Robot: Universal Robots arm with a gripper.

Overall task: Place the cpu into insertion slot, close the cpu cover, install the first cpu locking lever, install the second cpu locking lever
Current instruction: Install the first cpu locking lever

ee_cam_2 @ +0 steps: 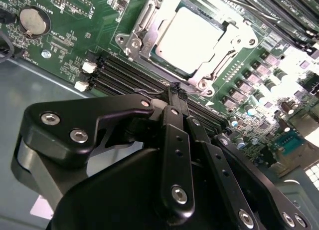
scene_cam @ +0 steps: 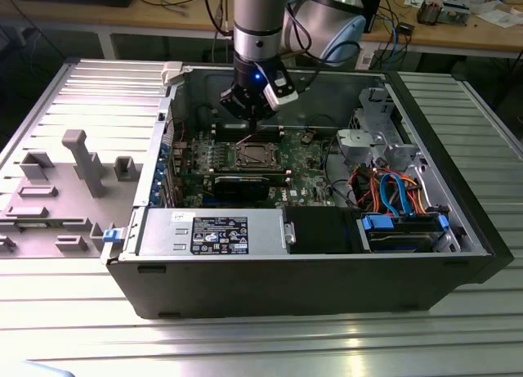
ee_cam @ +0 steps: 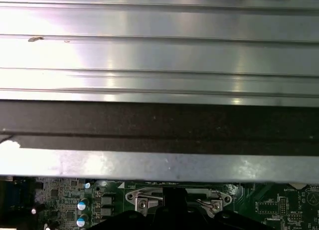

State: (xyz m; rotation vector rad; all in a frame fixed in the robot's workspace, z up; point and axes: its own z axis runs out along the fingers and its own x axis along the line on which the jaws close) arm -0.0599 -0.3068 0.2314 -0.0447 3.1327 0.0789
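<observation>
In the exterior view, a grey fixture plate (scene_cam: 61,189) with upright blocks lies at the exterior view's left, beside the open computer case (scene_cam: 310,271). Inside the case, the green motherboard (scene_cam: 306,177) carries the insertion slot (scene_cam: 255,155) near its centre. The gripper (scene_cam: 250,123) hangs just above the far edge of the slot. In the second wrist view, the cpu (ee_cam_2: 189,38) sits seated in the insertion slot, and the cpu cover (ee_cam_2: 149,20) lies closed around it, framing the chip's silvery top. The gripper (ee_cam_2: 175,88) has its fingertips pressed together, clenched on nothing visible, beside the memory slots (ee_cam_2: 124,75). At the exterior view's right stands the drive cage (scene_cam: 380,132), with orange and blue cables (scene_cam: 396,189) nearby.
</observation>
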